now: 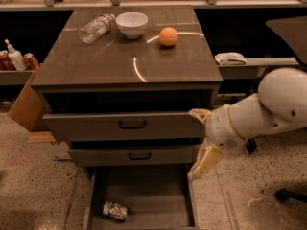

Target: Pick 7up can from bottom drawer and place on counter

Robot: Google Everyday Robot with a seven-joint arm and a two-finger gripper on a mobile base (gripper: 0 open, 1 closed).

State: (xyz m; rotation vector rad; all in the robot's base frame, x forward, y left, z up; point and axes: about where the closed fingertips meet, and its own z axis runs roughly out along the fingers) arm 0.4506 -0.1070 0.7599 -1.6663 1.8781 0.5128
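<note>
The 7up can (115, 210) lies on its side on the floor of the open bottom drawer (153, 195), near its front left corner. The counter (120, 61) is the glossy dark top of the drawer cabinet, with white glare streaks. My gripper (194, 144) hangs at the right side of the cabinet, level with the two upper drawer fronts. It is above and to the right of the can and holds nothing. Its cream fingers (205, 161) are spread apart, one near the upper drawer front, one pointing down at the bottom drawer's right wall.
On the counter are a clear plastic bottle (96, 28), a white bowl (132, 24) and an orange (168, 36). Red cans (31, 60) and a white bottle (14, 56) stand on the left shelf above a cardboard box (24, 104). A white cloth (230, 58) lies on the right shelf.
</note>
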